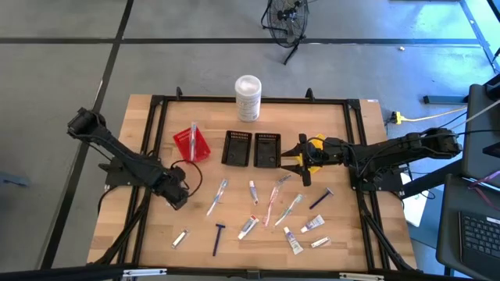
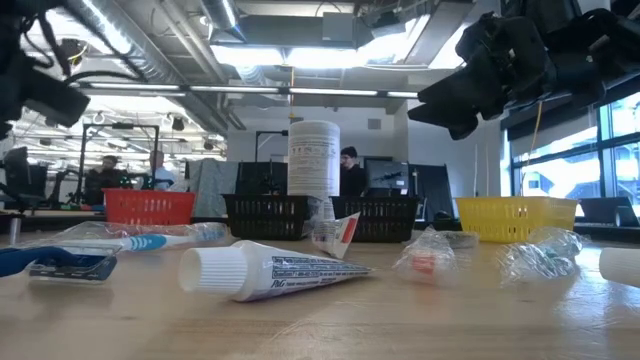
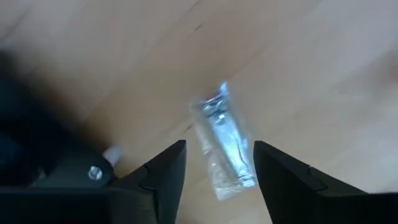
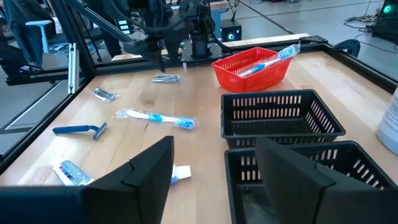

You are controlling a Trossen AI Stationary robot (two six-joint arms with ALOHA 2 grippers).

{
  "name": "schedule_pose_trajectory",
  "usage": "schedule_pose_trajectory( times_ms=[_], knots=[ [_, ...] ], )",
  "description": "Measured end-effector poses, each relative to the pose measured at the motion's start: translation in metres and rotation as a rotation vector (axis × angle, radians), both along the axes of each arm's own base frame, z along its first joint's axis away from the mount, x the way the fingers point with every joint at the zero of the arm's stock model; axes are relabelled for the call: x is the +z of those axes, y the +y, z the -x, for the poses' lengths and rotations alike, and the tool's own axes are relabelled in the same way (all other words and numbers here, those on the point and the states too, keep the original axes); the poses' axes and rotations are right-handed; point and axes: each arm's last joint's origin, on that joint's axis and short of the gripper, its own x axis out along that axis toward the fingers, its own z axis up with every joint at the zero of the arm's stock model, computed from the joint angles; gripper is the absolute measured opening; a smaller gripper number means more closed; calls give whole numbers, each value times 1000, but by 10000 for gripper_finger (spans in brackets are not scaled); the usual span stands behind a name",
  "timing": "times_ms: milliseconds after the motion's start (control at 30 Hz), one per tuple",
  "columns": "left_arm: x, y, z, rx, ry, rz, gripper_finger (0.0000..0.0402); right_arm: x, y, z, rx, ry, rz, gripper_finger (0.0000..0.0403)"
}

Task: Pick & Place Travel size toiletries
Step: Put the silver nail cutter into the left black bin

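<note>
- Left gripper [image 1: 181,197]: poised low over the pale wooden desk [image 1: 344,234] near its left side, fingers [image 3: 163,171] parted and empty, straddling a small clear-wrapped sachet [image 3: 225,144] that lies flat between them; the placement is judged a lineup for a pinch across its narrow width.
- Right gripper [image 1: 300,160]: held above the yellow bin, beside the right-hand black mesh bin [image 1: 267,149]; fingers [image 4: 138,171] spread, nothing seen between them, judged a waiting posture.
- Red mesh bin [image 4: 253,66]: one blue-and-white toothbrush [image 4: 268,59] is propped inside, end over the rim.
- Remaining toiletries: white tubes [image 1: 248,227], wrapped toothbrushes [image 1: 218,195] and a dark blue razor [image 1: 218,237] are scattered flat across the desk front, apart enough for single picks.
- Tall white canister [image 1: 248,97]: stood upright behind the bins, clear of the work.
</note>
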Motion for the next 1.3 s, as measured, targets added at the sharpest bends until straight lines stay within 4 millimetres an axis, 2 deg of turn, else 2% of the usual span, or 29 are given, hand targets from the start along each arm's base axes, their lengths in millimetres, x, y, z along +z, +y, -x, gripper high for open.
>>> schedule_pose_trajectory(
  times_ms=[167,467,700,1000,1200,1300],
  knots=[
    [-15,0,3,27,-27,30,189,0,0,0,0,0,0,226],
    [-28,6,12,38,37,21,189,0,0,0,0,-1,0,210],
    [-34,6,12,38,3,40,186,0,0,0,0,-1,1,215],
    [-36,5,11,39,-20,51,120,0,0,0,0,-1,1,226],
    [-33,4,7,34,-51,32,85,0,0,0,0,-1,2,218],
    [-27,0,-1,36,-135,30,71,0,0,0,0,-1,2,212]
  ],
)
